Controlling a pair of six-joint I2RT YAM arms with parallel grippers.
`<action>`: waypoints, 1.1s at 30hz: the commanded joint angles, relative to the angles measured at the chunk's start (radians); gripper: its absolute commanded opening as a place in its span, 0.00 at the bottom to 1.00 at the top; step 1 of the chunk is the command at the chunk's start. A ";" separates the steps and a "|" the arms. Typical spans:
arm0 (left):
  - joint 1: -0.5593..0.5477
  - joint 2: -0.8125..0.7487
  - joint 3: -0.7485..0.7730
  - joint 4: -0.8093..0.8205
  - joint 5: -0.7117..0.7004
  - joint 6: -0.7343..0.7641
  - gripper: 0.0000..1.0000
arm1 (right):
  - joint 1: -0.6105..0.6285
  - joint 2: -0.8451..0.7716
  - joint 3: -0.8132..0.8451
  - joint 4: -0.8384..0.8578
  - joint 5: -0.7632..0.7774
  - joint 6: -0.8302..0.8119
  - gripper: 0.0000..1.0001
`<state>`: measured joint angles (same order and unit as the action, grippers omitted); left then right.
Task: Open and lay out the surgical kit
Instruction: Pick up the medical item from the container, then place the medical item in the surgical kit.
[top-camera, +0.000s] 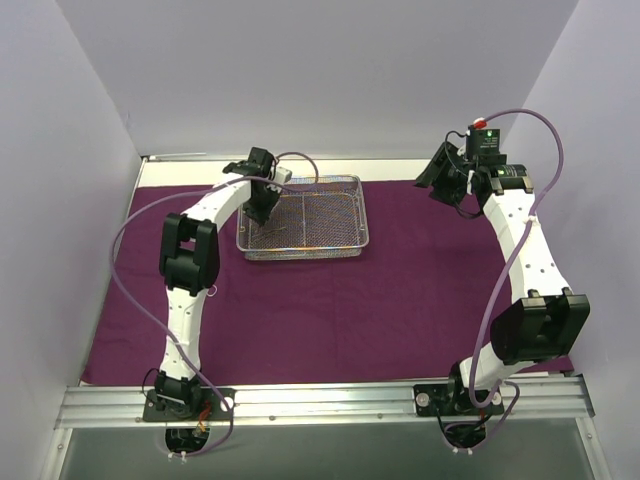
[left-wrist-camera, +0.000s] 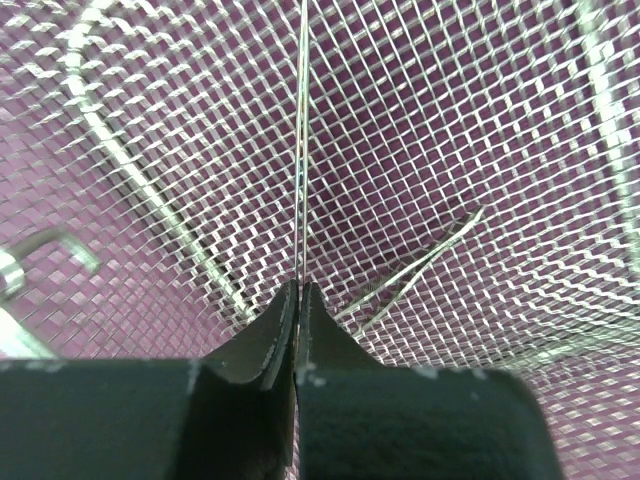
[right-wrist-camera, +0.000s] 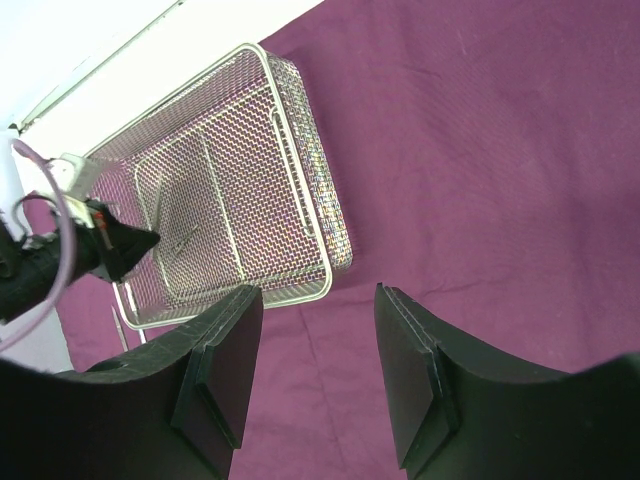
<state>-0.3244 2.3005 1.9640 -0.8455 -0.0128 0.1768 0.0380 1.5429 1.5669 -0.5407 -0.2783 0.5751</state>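
Note:
The dark purple cloth wrap (top-camera: 400, 290) lies spread flat over the table. On it at the back left stands the silver wire-mesh tray (top-camera: 300, 253). My left gripper (top-camera: 262, 212) reaches down into the tray's left end. Its jaws are shut on a slim metal instrument (left-wrist-camera: 301, 150), which shows edge-on as a thin line running away from the fingertips. Another thin instrument (left-wrist-camera: 420, 265) lies on the mesh (left-wrist-camera: 480, 120) to the right, and a ring handle (left-wrist-camera: 30, 255) shows at the left. My right gripper (right-wrist-camera: 318, 295) hangs open and empty above the cloth (right-wrist-camera: 480, 150) at the back right.
Plain walls close in the left, back and right sides. A bare strip of white table (top-camera: 400, 168) runs behind the cloth. A metal rail (top-camera: 320, 400) with both arm bases lines the near edge. A purple cable (top-camera: 545, 140) loops off the right arm.

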 joint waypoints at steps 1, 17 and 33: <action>0.008 -0.078 0.104 -0.064 -0.001 -0.097 0.02 | -0.007 -0.006 0.022 0.015 -0.009 0.002 0.49; 0.269 -0.682 -0.471 -0.017 -0.108 -0.165 0.02 | 0.080 0.045 0.033 0.010 -0.059 0.032 0.49; 0.554 -0.691 -0.823 0.206 -0.055 -0.066 0.02 | 0.154 0.098 0.064 0.007 -0.111 0.054 0.49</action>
<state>0.2089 1.5929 1.1568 -0.7601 -0.0849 0.0616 0.1787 1.6329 1.5913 -0.5339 -0.3622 0.6228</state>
